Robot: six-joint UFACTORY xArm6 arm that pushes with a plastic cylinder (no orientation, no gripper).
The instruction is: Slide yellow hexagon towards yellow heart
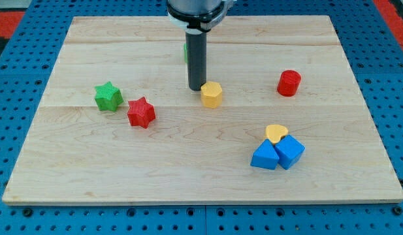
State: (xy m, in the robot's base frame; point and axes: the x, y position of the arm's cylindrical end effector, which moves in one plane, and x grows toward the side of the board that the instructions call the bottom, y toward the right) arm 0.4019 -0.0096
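Note:
The yellow hexagon (212,94) sits near the middle of the wooden board. My tip (195,89) is just to the hexagon's left, touching or nearly touching its upper-left side. The yellow heart (276,132) lies toward the view's lower right, resting against the top of two blue blocks. The hexagon is well apart from the heart, up and to its left.
A blue triangular block (265,157) and a blue cube (290,151) sit together under the heart. A red cylinder (289,83) stands at the right. A green star (108,96) and a red star (141,112) lie at the left. A green block (185,51) is mostly hidden behind the rod.

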